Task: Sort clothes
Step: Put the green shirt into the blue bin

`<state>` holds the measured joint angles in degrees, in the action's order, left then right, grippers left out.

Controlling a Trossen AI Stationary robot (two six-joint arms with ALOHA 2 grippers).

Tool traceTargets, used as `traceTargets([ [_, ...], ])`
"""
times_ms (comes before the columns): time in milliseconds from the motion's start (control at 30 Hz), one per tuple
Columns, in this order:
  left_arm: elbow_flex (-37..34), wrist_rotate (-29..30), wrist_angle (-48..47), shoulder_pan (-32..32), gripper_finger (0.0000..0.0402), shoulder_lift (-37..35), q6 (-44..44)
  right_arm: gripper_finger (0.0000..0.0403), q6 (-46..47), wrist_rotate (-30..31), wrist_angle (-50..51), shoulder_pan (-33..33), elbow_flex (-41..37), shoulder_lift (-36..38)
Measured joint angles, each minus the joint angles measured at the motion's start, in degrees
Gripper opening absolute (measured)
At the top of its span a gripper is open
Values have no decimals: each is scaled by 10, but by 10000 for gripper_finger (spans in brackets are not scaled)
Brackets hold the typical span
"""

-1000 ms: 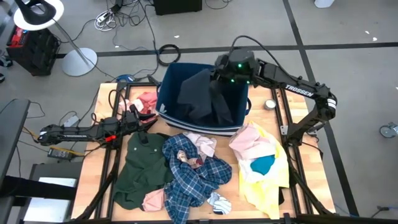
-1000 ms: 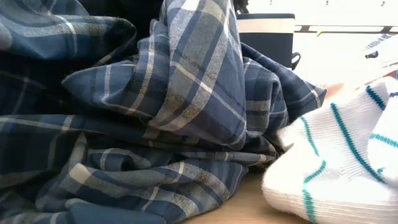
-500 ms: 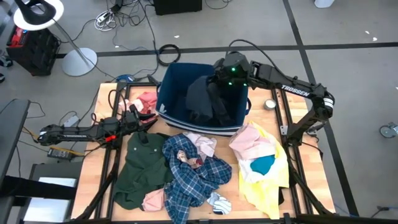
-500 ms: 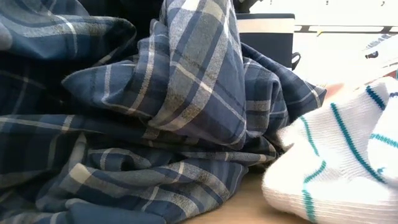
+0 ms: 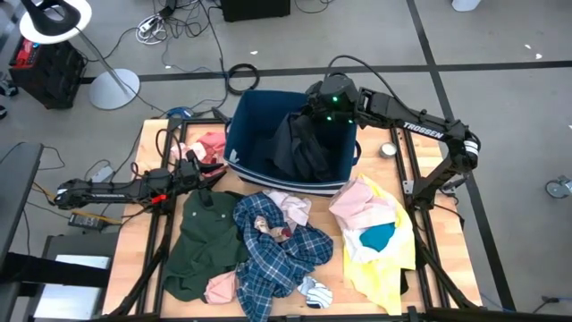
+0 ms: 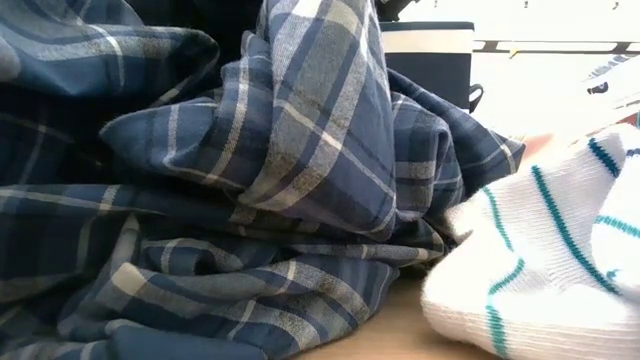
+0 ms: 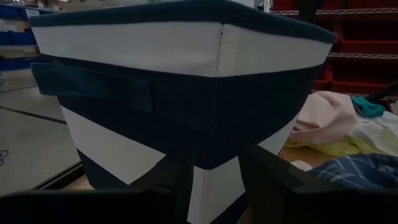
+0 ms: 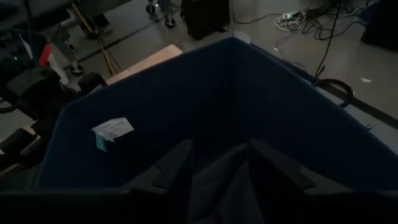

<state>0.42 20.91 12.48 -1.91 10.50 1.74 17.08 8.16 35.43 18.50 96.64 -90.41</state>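
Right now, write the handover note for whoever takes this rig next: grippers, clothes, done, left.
Right gripper: over the navy bin, fingers apart, nothing gripped; the black top lies slumped in the bin beneath it.
Left gripper: open, empty, low at the table's left side, facing the bin's striped wall.
Done: black top is in the bin.
Left on the table: dark green shirt, blue plaid shirt, yellow shirt with a pale pink piece and a teal piece on it, a pink piece left of the bin, a striped white sock at the front edge.
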Motion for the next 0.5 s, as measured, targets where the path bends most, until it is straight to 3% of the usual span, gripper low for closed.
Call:
traceTargets([
  [233, 0, 0, 0, 0, 133, 0, 0, 151, 0, 0, 4, 0, 0, 4],
  [500, 0, 0, 0, 0, 133, 0, 0, 151, -22, 0, 21, -17, 0, 60],
])
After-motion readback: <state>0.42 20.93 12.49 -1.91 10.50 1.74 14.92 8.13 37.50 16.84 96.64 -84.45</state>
